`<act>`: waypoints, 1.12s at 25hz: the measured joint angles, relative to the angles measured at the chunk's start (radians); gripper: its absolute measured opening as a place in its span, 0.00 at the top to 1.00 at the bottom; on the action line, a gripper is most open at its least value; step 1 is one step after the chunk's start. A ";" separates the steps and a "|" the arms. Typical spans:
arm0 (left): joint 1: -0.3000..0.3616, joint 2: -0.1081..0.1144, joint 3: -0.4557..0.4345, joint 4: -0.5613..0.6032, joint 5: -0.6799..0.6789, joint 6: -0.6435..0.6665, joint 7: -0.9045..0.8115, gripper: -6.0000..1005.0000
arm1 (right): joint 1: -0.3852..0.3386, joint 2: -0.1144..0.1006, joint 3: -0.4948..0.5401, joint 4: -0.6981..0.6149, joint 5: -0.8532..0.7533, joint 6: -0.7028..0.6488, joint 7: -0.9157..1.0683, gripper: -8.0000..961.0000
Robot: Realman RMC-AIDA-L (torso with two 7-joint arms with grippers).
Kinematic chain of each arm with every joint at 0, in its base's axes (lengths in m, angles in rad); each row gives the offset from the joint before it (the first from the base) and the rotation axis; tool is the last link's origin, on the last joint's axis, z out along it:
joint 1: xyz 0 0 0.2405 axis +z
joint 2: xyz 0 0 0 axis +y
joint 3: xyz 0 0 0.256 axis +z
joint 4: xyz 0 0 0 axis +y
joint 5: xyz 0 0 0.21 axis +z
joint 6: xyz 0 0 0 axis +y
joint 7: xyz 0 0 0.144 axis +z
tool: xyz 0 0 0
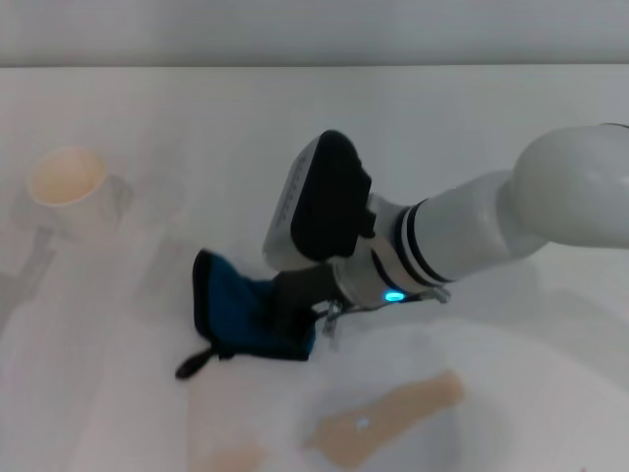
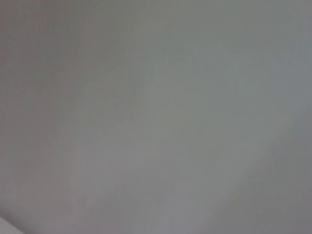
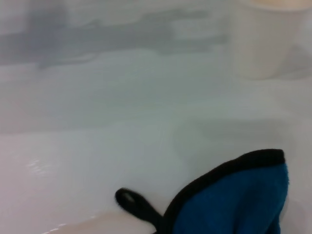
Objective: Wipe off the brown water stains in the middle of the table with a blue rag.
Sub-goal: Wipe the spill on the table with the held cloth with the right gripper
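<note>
The blue rag [image 1: 246, 313] with black trim lies bunched on the white table [image 1: 472, 128], its black loop trailing toward the near left. My right gripper [image 1: 295, 300] reaches in from the right and is shut on the rag's right side. A tan-brown water stain [image 1: 388, 415] lies just in front of the gripper, and a fainter patch [image 1: 231, 456] sits at the near edge of the view. The right wrist view shows the rag [image 3: 239, 200] and its loop [image 3: 132, 202] close up. My left gripper is out of view; the left wrist view shows only a plain grey surface.
A pale paper cup [image 1: 67, 179] stands at the far left of the table and also shows in the right wrist view [image 3: 265, 41]. My right forearm [image 1: 550, 202] spans the right half of the table.
</note>
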 joint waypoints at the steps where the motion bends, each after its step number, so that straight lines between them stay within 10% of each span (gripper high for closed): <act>1: 0.000 0.000 0.000 0.001 0.000 0.000 0.000 0.13 | 0.000 0.000 -0.005 -0.009 0.001 -0.011 0.000 0.87; 28: -0.005 0.000 0.000 0.003 0.001 -0.002 0.000 0.13 | -0.049 0.000 -0.050 -0.098 0.109 -0.411 -0.062 0.87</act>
